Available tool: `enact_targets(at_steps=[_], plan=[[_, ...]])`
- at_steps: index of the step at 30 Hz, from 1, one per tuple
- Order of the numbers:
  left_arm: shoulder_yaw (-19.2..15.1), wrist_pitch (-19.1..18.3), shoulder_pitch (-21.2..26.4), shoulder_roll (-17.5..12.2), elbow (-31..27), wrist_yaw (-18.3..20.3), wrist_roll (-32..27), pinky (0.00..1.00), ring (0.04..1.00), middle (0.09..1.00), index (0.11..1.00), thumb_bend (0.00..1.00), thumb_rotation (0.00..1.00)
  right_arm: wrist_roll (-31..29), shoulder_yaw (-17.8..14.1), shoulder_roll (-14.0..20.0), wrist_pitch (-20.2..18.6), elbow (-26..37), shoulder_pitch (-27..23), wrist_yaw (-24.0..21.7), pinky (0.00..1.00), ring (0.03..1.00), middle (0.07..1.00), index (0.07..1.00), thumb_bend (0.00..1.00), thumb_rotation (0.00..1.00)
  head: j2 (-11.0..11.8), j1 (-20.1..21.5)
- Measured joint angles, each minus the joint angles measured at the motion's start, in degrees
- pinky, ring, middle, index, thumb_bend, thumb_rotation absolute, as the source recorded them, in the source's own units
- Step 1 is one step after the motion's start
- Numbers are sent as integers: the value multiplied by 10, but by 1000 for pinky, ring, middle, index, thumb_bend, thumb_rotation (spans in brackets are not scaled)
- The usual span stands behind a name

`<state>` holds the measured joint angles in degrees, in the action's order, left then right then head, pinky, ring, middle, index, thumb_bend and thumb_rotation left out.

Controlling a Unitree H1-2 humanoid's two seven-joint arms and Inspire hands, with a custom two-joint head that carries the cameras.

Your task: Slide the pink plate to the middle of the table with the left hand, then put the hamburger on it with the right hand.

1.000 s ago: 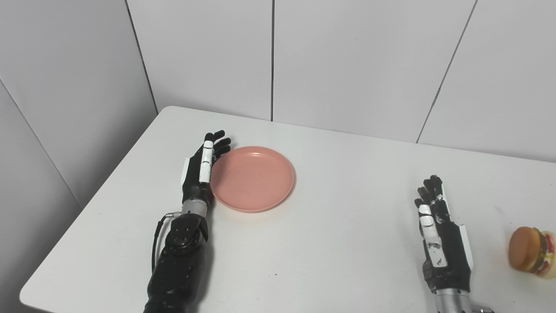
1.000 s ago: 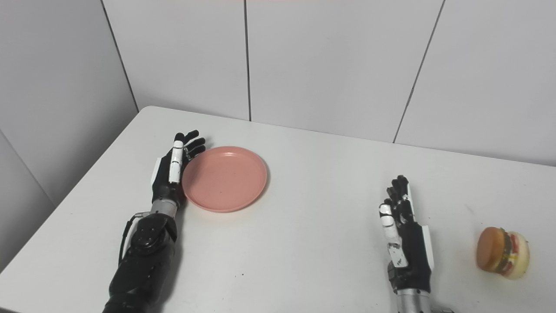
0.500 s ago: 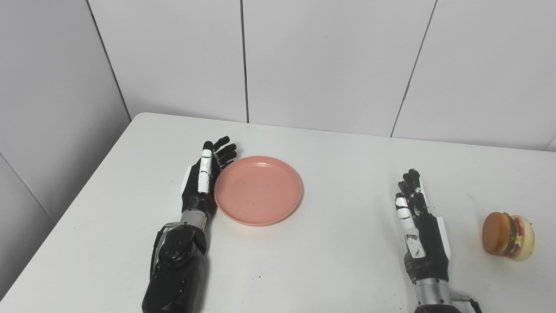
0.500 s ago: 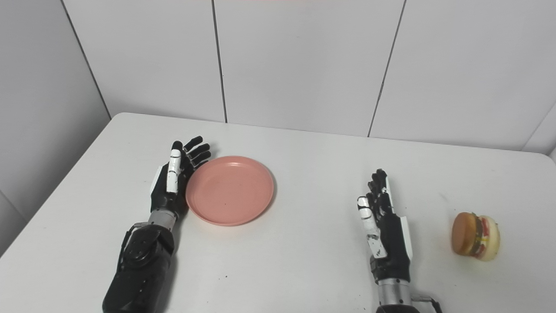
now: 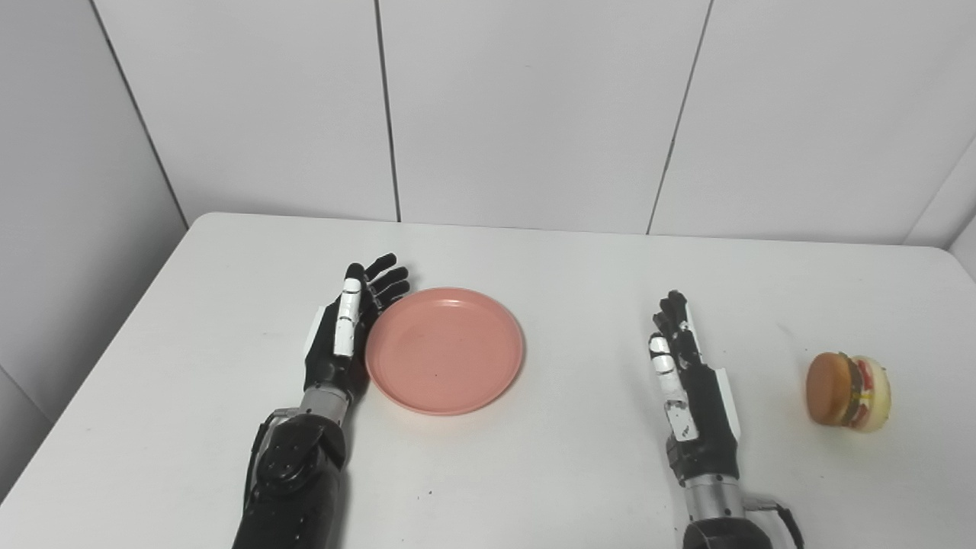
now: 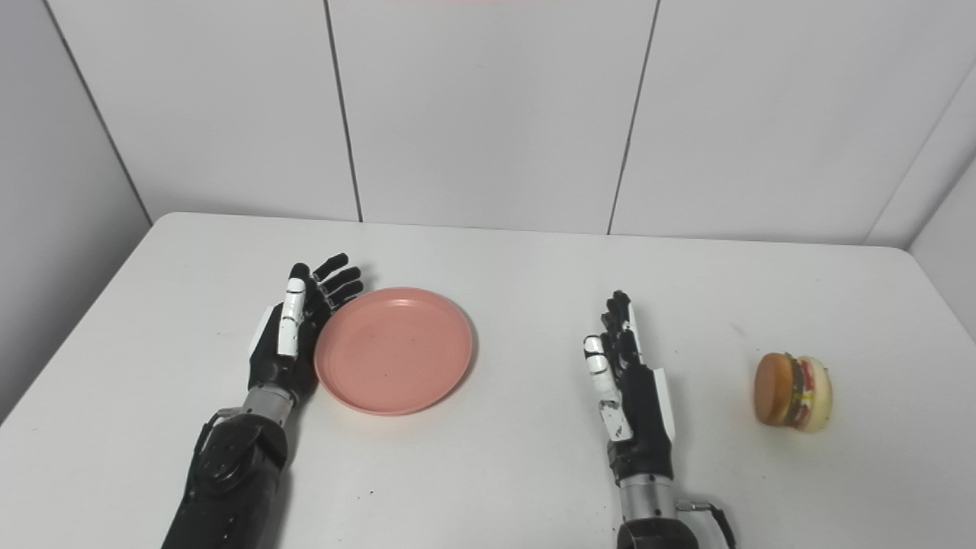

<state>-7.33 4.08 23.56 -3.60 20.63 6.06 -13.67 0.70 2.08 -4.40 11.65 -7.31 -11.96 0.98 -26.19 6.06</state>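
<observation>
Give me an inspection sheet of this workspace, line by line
Surface: white table, a few small dark specks near the front.
Job's things: pink plate left of centre, empty; hamburger on its side at the right.
Clutter: nothing seen.
Hands: left hand open, edge-on against the plate's left rim; right hand open, apart from the hamburger, holding nothing.
Cables: thin cable at the right wrist.
Surroundings: grey panelled walls behind and at both sides.

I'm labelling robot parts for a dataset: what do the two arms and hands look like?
Both hands, left hand and right hand, are black with white panels on the thumb and outer edge, and black fingers. Silver wrist cuffs join glossy black forearms; a thin dark cable loops at each wrist.
</observation>
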Motion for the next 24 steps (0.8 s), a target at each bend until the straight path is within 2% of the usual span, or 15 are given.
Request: enact_targets(at_steps=[3,8,13,19,24], plan=[[3,-12,-6,5,-12,-1,0,825,809,791,767,615,1000,0,2,-7,-1,-3,-2,2,1000,1000,1000,1000,550,842,-2,14],[18,-42,-26,10,-48,12,-6,832,826,813,788,575,1000,-2,2,-14,-3,-5,-4,4,1000,1000,1000,1000,528,829,-5,38],[28,-74,-40,20,-81,18,-13,831,826,806,782,578,1000,4,4,-19,-23,-3,-5,12,1000,1000,1000,1000,559,843,-11,39],[44,-66,-46,25,-80,39,-11,833,822,807,785,583,1000,5,6,-23,-26,-3,-5,12,1000,1000,1000,1000,552,849,-12,39],[61,-67,-59,27,-95,43,-8,836,822,807,787,568,1000,5,7,-23,-26,-2,-4,13,1000,1000,1000,1000,536,850,-12,35]])
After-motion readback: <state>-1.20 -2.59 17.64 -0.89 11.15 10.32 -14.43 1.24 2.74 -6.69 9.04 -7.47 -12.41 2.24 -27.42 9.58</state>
